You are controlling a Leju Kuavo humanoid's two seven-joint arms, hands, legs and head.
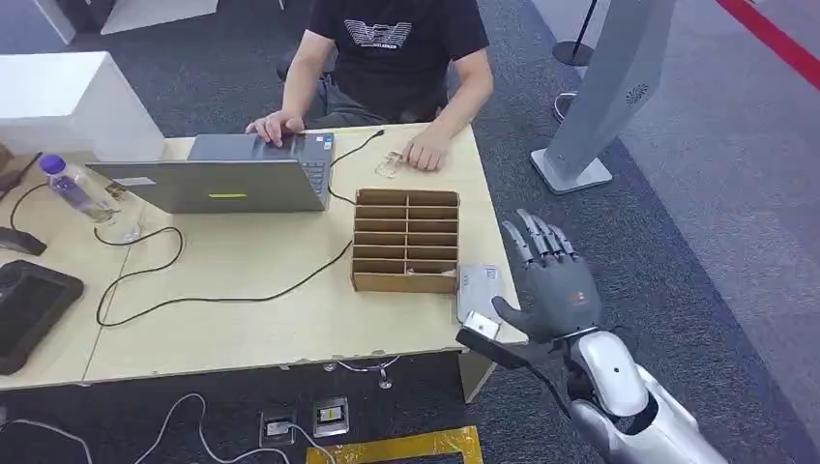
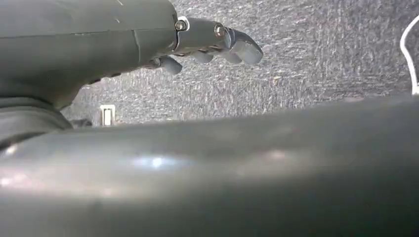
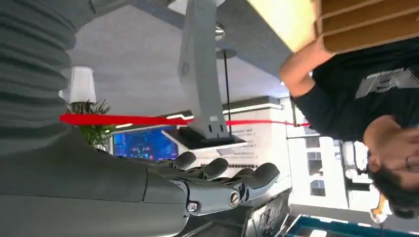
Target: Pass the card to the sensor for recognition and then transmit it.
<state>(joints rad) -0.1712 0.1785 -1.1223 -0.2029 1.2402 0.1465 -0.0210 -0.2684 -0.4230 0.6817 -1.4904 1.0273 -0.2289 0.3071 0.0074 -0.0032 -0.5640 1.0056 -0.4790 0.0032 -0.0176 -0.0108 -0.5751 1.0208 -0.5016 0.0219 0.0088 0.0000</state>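
Observation:
My right hand (image 1: 553, 280) is raised just off the table's right front corner, fingers spread and upright, holding nothing. In the right wrist view the same hand (image 3: 217, 185) is stretched out flat and empty. A grey flat sensor (image 1: 479, 288) lies on the table's right edge, just left of the hand's thumb. A cardboard slot rack (image 1: 406, 240) stands beside the sensor, with something pale lying in its nearest right slot (image 1: 432, 273). My left hand (image 2: 212, 44) hangs over the carpet with its fingers extended and nothing in them.
A person (image 1: 396, 58) sits at the far side, one hand on a laptop (image 1: 232, 179), the other by a small clear object (image 1: 389, 166). A bottle (image 1: 73, 188), cables (image 1: 184, 280) and a black device (image 1: 29, 304) lie to the left. A grey pillar stand (image 1: 604, 97) rises at right.

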